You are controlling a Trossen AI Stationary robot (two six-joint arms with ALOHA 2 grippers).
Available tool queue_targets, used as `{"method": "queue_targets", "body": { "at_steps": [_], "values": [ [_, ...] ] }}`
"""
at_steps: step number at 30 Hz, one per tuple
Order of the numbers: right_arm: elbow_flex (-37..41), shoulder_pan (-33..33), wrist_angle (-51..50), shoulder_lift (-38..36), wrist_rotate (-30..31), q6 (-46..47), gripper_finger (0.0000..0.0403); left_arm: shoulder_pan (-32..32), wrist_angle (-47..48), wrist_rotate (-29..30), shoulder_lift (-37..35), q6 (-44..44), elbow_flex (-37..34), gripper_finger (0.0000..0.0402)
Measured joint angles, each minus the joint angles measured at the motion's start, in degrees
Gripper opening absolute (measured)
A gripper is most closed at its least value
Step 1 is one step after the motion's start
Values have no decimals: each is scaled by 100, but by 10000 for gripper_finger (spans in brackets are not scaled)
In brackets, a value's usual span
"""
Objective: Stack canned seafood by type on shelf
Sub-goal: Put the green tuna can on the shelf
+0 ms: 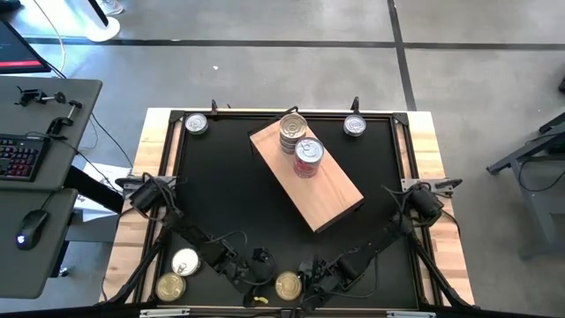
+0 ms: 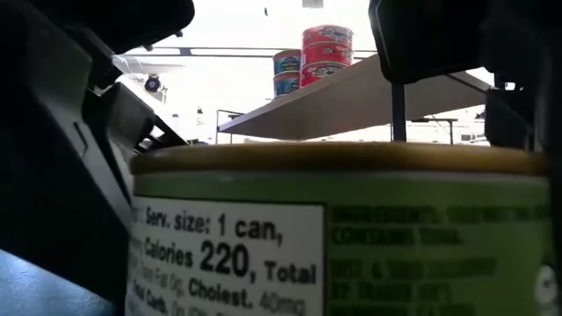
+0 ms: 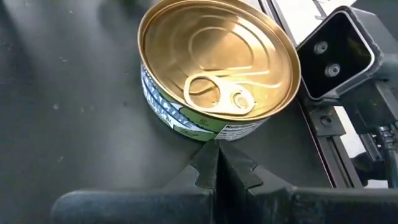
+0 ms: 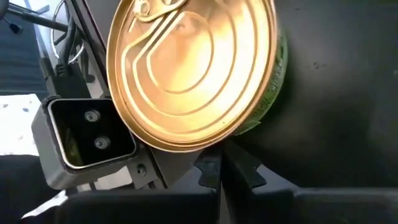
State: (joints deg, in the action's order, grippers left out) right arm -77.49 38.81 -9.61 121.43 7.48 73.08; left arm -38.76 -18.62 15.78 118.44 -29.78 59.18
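A grey concrete floor surrounds the black table (image 1: 221, 190), where the shelf (image 1: 331, 196), a pale wooden board, lies at an angle near the middle. On the shelf we see two stacks side by side at its far end: a silver-lidded stack (image 1: 293, 132) and a red stack (image 1: 307, 158). Two silver tins sit loose beyond the shelf, one at the far left corner (image 1: 196, 124) and one at the far right corner (image 1: 354, 126). Nearer than the shelf, by the table's front edge, lie a gold tin (image 1: 288, 285) between the arms, plus a white-lidded tin (image 1: 184, 261) and another gold one (image 1: 169, 286) to its left.

We judge the next pick should be the gold tin: spread the fingers wide first, straddle the rim squarely, and carry it to a fresh spot on the shelf, apart from the other types.

The left gripper (image 3: 217, 163) is clenched on nothing, its tips just short of the tin's side. The right gripper (image 4: 222, 165) is likewise clenched and bare, close beside the same tin.
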Motion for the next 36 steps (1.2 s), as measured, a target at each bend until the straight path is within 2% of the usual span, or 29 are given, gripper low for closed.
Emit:
{"method": "queue_targets", "body": {
  "at_steps": [14, 24, 36],
  "values": [
    [-769, 119, -361, 22, 34, -240, 0, 104, 49, -24, 81, 49, 20, 0],
    [-1332, 75, -858, 7, 346, -513, 0, 114, 45, -44, 88, 414, 13, 0],
    [-1495, -123, -894, -7, 360, -749, 0, 118, 53, -58, 91, 453, 9, 0]
  ]
}}
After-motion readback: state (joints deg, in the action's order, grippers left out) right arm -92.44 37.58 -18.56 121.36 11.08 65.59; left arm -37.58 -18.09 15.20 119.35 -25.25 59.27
